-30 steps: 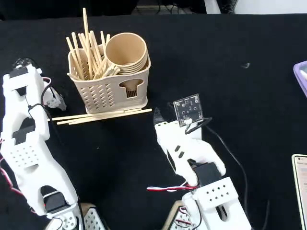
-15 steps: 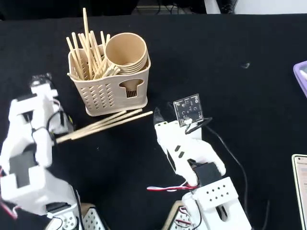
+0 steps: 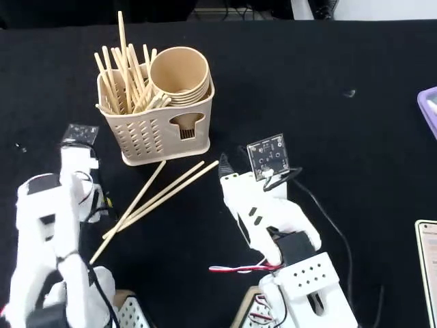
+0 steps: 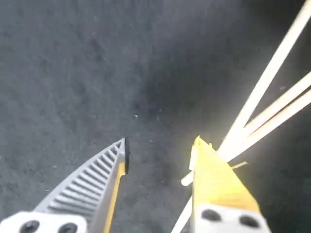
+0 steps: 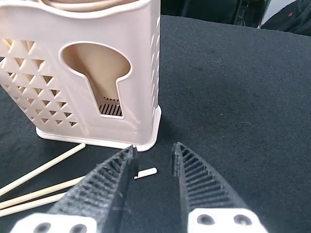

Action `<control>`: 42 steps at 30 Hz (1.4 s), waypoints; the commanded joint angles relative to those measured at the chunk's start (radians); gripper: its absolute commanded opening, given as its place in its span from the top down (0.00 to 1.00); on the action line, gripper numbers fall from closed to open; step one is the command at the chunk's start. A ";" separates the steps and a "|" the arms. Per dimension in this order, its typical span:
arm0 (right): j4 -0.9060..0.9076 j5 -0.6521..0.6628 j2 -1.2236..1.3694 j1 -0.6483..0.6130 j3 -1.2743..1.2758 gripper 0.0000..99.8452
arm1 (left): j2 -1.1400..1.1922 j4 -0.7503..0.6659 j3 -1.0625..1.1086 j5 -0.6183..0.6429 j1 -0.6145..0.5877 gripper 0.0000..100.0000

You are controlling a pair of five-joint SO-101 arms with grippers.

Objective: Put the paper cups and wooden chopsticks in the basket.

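The basket (image 3: 157,133) holds stacked paper cups (image 3: 179,68) and chopsticks (image 3: 126,78); loose chopsticks (image 3: 177,188) lie beside it. Left gripper (image 4: 160,145) and right gripper (image 5: 153,149) are spread.

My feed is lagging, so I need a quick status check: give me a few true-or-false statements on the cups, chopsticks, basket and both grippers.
The paper cups sit stacked inside the basket. True.
Every wooden chopstick is in the basket. False: several loose chopsticks lie on the table in front of it.
The left gripper is shut on a chopstick. False: it is open, and the sticks lie beside it, outside its gap.
The right gripper is open near the basket's base. True.
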 commanded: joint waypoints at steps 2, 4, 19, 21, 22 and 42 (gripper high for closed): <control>-0.028 -0.005 -0.022 0.015 -0.004 0.88 | -0.227 0.120 -0.001 -0.023 0.142 0.78; -0.028 -0.005 -0.022 0.015 -0.004 0.88 | -0.269 0.126 0.027 -0.055 0.220 0.78; -0.028 -0.005 -0.022 0.015 -0.001 0.88 | 0.100 -0.075 0.007 -0.064 0.300 0.78; -0.028 -0.005 -0.022 0.015 -0.001 0.88 | 0.130 -0.109 0.013 -0.063 0.300 0.78; -0.028 -0.005 -0.022 0.015 -0.001 0.88 | 0.140 -0.130 0.018 -0.061 0.300 0.78; -0.028 -0.005 -0.022 0.015 -0.001 0.88 | 0.147 -0.152 0.151 -0.068 0.337 0.92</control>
